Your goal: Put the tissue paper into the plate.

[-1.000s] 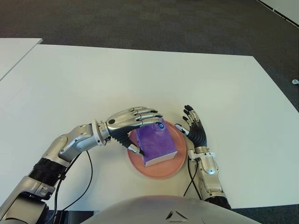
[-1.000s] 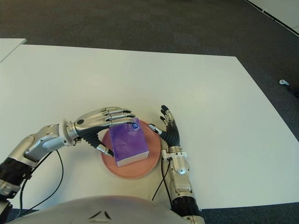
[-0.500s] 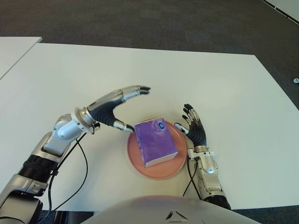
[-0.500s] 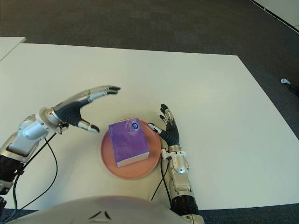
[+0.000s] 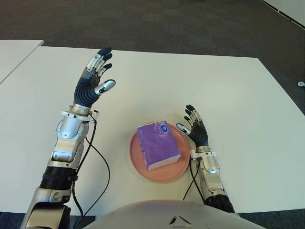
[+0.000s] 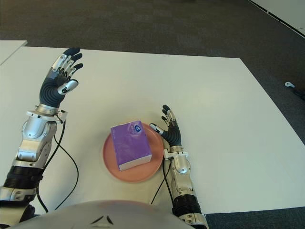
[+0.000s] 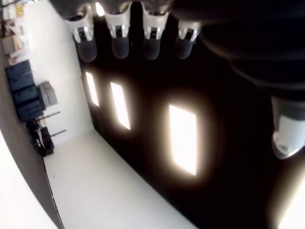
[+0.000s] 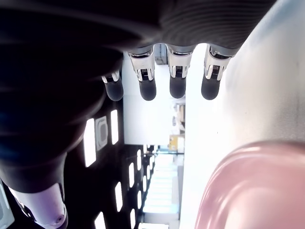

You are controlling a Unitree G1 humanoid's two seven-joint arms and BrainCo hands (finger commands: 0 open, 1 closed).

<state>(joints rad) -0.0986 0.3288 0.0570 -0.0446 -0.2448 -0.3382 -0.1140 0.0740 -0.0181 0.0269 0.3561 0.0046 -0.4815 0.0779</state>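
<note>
A purple tissue pack point(image 5: 158, 145) lies flat in the pink plate point(image 5: 138, 164) near the table's front edge. My left hand point(image 5: 94, 78) is raised well above the table, to the left and behind the plate, palm facing inward and fingers spread, holding nothing. My right hand point(image 5: 194, 130) shows just right of the plate's rim, fingers extended and empty. In the right wrist view the pink plate point(image 8: 252, 191) fills one corner beside straight fingertips point(image 8: 177, 89). Straight fingertips point(image 7: 120, 46) against a dark ceiling show in the left wrist view.
The white table point(image 5: 190, 86) spreads wide behind and to both sides of the plate. A second white table point(image 5: 14, 52) edge shows at the far left. Dark carpet point(image 5: 157, 24) lies beyond. Black cables point(image 5: 95, 157) hang from my left forearm over the table.
My left hand has moved away from the tissue pack and swung up and back to the left, fingers still spread. The pack stays in the plate. My right hand has barely moved.
</note>
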